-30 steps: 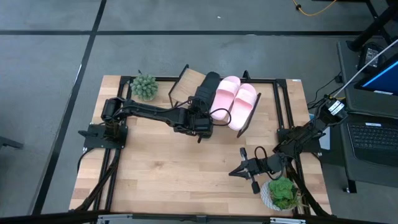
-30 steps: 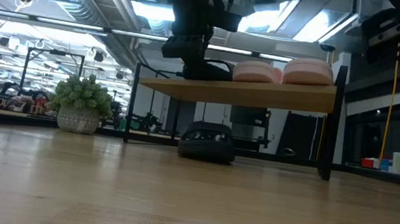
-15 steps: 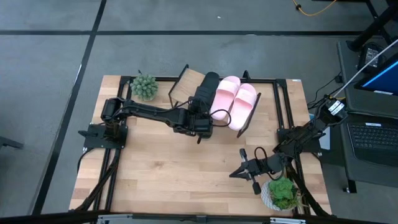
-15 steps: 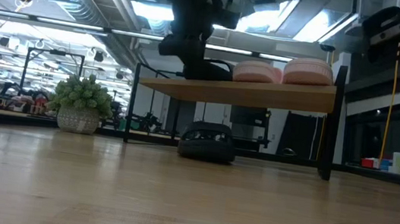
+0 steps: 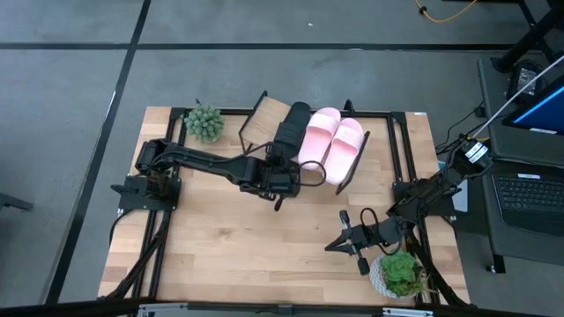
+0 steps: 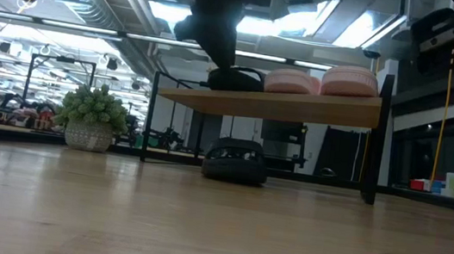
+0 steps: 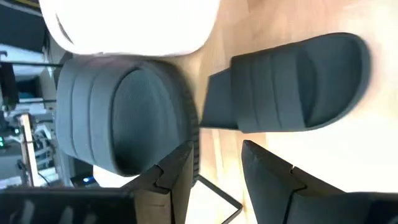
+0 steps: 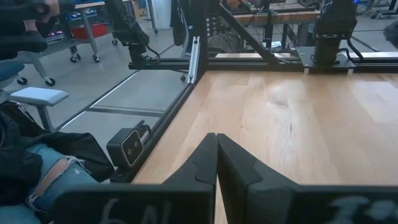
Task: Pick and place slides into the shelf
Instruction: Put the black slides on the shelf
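i take the shelf [image 5: 264, 113] as my landmark. my left gripper [image 5: 280, 183] hangs just off its front edge with the fingers [image 7: 177, 180] a narrow gap apart and nothing between them. on the board, going left to right, sit one black slide [image 5: 292, 130] and then the two pink slides [image 5: 334, 143], side by side. the second black slide [image 6: 236, 161] lies on the table under the shelf, and the wrist view shows it just past my fingers.

my worries: the shelf slants, so a knock from the wrist could send the shelved black slide sliding off, and reaching under the board risks catching the frame. the right gripper [image 5: 339, 242] waits well in front of the shelf, pressed closed.

i can read no brand or writing on anything.
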